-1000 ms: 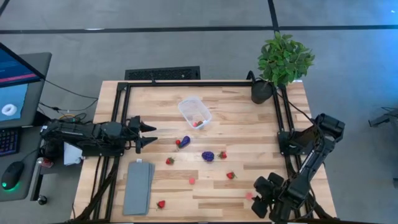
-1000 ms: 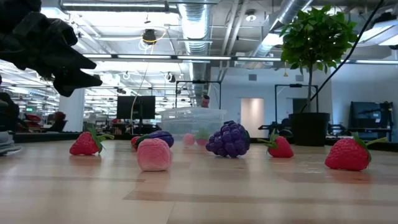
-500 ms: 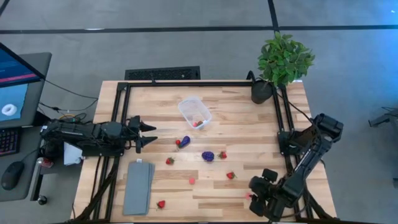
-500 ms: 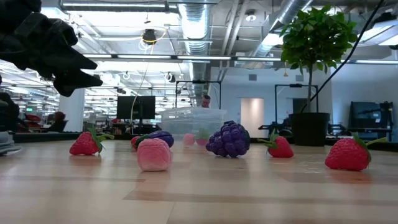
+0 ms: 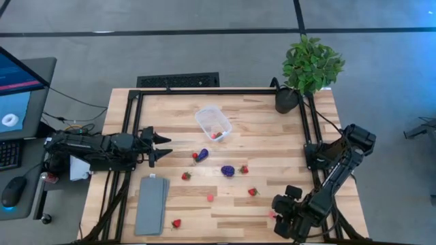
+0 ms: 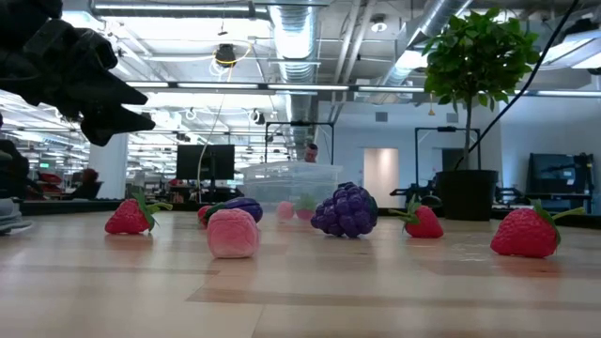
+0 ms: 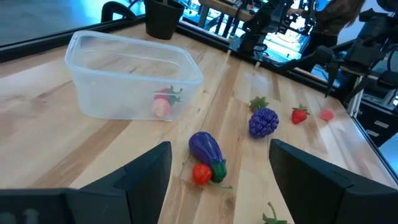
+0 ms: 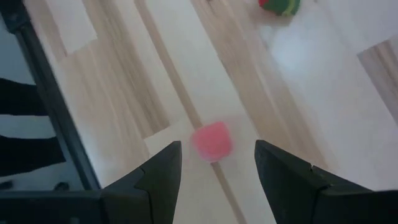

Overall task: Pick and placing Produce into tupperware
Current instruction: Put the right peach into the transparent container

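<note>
i see the tupperware (image 5: 213, 123), a small clear tub with rounded corners, sitting toward the far middle of the bench (image 5: 272, 143), with a strawberry and a pink piece (image 7: 161, 107) inside. loose on the wood nearer me lie the purple eggplant (image 5: 203, 154) with a red piece touching it, the grape cluster (image 5: 227, 171), several red strawberries with green tops (image 5: 253, 192), and small pink pieces (image 5: 210, 198). my left end effector (image 5: 163, 148) hangs at the left edge, fingers spread wide, holding nothing, pointed toward the eggplant. my right end effector (image 5: 277, 216) is low at the near right corner, fingers parted and empty, straddling a pink piece (image 8: 212, 140) without touching it. a grey slab (image 5: 151, 204) lies near left.
</note>
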Motion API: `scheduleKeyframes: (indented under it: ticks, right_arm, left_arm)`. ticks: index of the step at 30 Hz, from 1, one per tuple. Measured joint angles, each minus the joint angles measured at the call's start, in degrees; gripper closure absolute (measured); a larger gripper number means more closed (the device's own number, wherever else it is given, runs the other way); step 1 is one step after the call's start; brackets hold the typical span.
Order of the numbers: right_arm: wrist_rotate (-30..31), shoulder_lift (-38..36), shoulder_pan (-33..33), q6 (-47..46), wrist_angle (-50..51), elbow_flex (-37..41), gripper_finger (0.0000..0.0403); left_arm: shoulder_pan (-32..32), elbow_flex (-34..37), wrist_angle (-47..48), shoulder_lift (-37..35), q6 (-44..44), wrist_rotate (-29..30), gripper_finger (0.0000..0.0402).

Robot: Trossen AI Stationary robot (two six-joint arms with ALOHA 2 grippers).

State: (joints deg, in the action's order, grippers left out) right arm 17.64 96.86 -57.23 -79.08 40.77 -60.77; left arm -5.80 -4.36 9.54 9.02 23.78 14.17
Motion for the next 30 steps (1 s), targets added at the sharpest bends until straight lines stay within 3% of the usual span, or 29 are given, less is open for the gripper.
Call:
scheduleKeyframes:
  ticks: [13,30]
  right_arm:
    - [-4.1,2.8,0.9,0.2,-2.3,0.0,0.0178]
    - [-3.7,3.8,1.7,1.4,-3.1,0.0,0.0178]
  left_arm:
    - [0.0,0.0,0.0,0.0,2.1,0.1,0.0141]
    - [0.0,0.0,0.0,0.0,2.4,0.2,0.0141]
